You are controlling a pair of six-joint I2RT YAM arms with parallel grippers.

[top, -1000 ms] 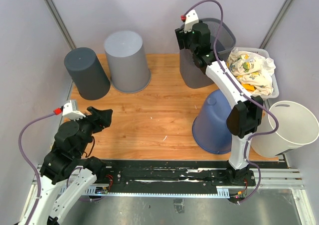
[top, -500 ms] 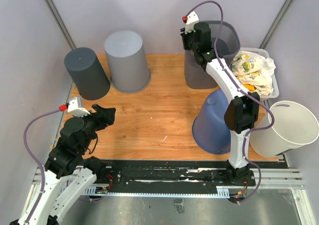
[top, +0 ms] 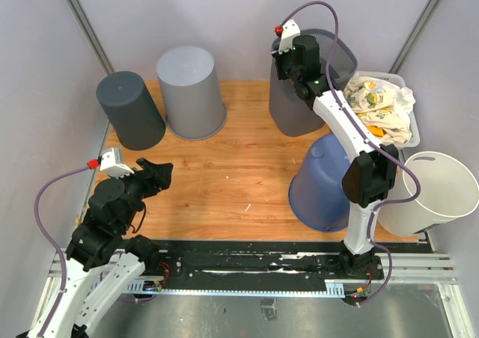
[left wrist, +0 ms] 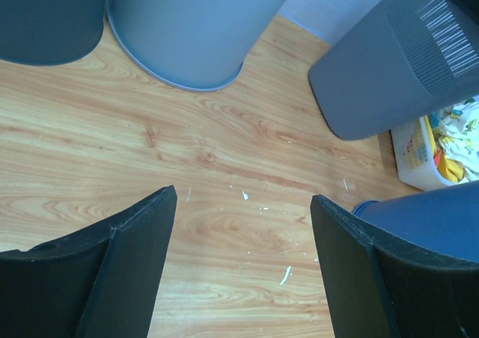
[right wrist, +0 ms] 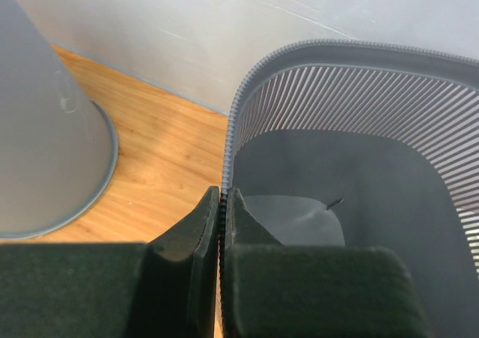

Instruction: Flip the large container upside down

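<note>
Since half a second ago the large container [top: 288, 114] has leaned further, its base swung a little toward the left of the desk [top: 224, 173] while its mouth stays toward the back wall. The right end effector [right wrist: 223, 197] has hardly shifted, and the left arm is as it was.

Only the right wrist view shows the grip. The two fingers are pressed together on the slatted rim, one inside the container and one outside. From above, the wrist covers that spot. The left wrist view shows the container's outer wall from the side, tilted, though whether its base has left the wood cannot be told. The left end effector [left wrist: 243, 200] is spread wide with nothing between its fingers, hanging over bare wood near the desk's left front.

A blue bin [top: 318, 185] stands upside down just in front of the container, under the right arm's forearm. A white basket [top: 410, 132] of patterned cloth sits just to the container's right. A white bin [top: 434, 192] stands open on the desk's right front corner. At the far left, a dark grey bin [top: 131, 110] and a light grey bin [top: 191, 91] stand upside down side by side.

The container sits at the desk's far edge, close to the back wall. Open wood lies to its left and across the middle of the desk.
</note>
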